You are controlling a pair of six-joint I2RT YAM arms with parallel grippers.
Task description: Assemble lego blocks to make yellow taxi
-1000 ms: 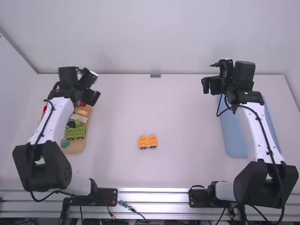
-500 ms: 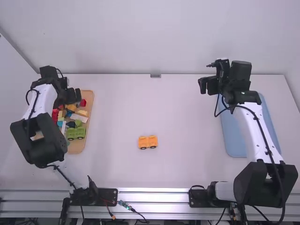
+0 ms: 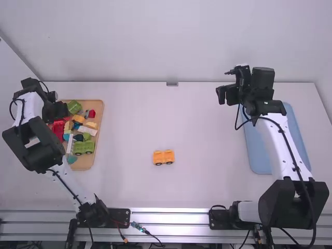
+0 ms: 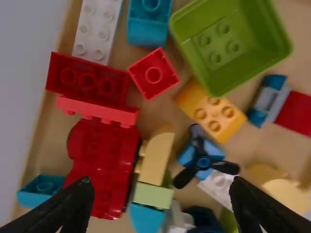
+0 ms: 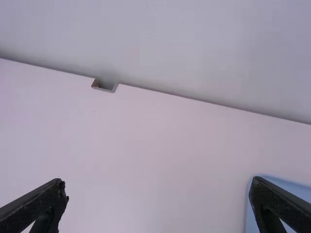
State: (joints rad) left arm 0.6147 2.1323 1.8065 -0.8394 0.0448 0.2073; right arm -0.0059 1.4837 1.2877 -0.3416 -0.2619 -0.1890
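The left arm has swung over to the left. A second ago its gripper (image 3: 61, 110) was past the far right corner of the wooden tray (image 3: 83, 165). Half a second ago it was over the far part of the tray. Now it is over the far left part, with more blocks out in the open. A green box block (image 3: 74, 107) can now be seen beside it in the high view, where the gripper was in the way before.

The left gripper (image 4: 161, 183) has its two fingers spread wide, and they pinch nothing. Its wrist view looks down on a jumble of blocks: the green box block, a red car piece (image 4: 104, 165) and a black spinner (image 4: 201, 162) with three blades.

The right gripper (image 3: 221, 95) has slid a little to the left, and it is up near the far end of the blue tray (image 3: 255, 150). Its fingers are wide apart too, with nothing in them.

The orange car piece (image 3: 164, 157) has not moved. It sits on its black wheels on the white table (image 3: 181, 119), near the middle and between the two trays. The green car piece (image 3: 84, 148) has stayed in the wooden tray.
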